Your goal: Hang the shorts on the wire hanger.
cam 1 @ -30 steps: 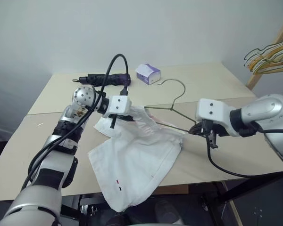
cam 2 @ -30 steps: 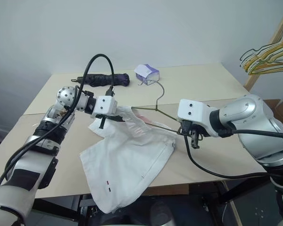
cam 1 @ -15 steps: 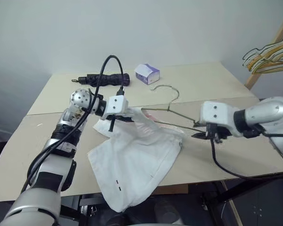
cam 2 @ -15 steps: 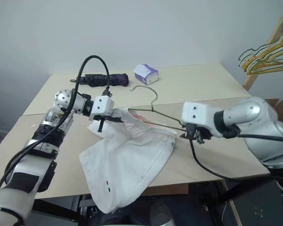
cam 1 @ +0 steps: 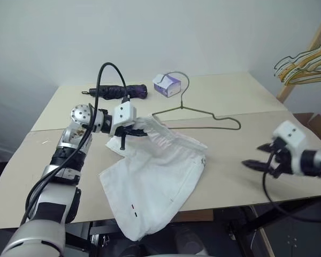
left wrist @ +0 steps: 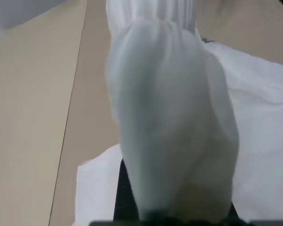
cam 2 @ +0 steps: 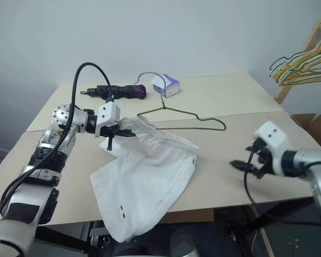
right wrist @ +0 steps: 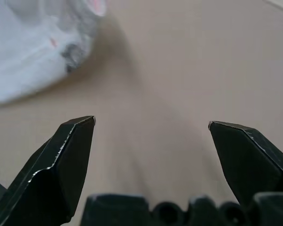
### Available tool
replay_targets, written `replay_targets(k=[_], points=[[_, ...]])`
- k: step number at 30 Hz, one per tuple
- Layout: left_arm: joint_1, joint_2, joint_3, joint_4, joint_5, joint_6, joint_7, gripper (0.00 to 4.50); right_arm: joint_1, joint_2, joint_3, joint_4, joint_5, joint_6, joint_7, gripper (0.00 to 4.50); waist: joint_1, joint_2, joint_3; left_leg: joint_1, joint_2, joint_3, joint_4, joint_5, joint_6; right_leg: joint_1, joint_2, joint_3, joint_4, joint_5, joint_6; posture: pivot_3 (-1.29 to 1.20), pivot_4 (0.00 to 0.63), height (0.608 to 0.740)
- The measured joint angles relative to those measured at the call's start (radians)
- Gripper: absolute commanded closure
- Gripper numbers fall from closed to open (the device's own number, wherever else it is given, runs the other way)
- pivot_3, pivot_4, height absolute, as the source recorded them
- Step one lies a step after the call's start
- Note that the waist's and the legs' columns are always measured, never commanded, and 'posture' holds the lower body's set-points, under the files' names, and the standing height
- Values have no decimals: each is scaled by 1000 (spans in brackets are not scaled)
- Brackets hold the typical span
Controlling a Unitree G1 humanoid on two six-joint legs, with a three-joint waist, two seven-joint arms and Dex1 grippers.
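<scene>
Indoors, beige table (cam 1: 241, 96), plain white wall (cam 1: 150, 32), wooden rack (cam 1: 305, 59)

Bare table (cam 1: 241, 155) lies open between the shorts (cam 1: 155, 176) and the right tool (cam 1: 261, 158), whose fingers are spread. The wire hanger (cam 1: 195, 113) bars the middle; farther back lie a purple box (cam 1: 167, 84) and a folded umbrella (cam 1: 117, 90).

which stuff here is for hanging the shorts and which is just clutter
For the job: shorts, wire hanger, left gripper shut on the waistband, right gripper open.

Lying about: folded black umbrella, small purple box, coloured hangers on rack.
</scene>
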Motion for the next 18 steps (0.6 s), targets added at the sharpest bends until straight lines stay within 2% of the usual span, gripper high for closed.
replay_targets(k=[3,7,9,12,18], points=[[1,-1,0,-22,-3,18,1,4500,-18,207,8,7,30,0,-139,34,-4,1,0,2,0,0,0,0,0,2,0,1,0,0,0,-372,0,740],[13,3,1,-39,-3,35,2,4500,-36,347,59,52,33,-2,-249,34,-2,1,-1,3,0,-1,-1,0,0,1,0,1,1,0,-1,-366,0,740],[19,4,1,-48,-3,39,1,4500,-51,380,91,72,35,-2,-272,34,-1,1,0,3,-1,-1,-1,0,0,0,0,1,2,0,-1,-364,0,740],[21,4,1,-59,-3,41,1,4500,-72,404,124,91,37,-3,-278,613,4,1,-1,4,-1,-1,-1,0,0,0,0,1,3,0,-1,-359,0,740],[21,9,1,-60,-3,43,1,4500,-72,417,130,95,65,-8,-279,2645,16,1,-1,4,-1,-1,-2,0,0,-1,0,1,3,0,-1,-359,0,740]])
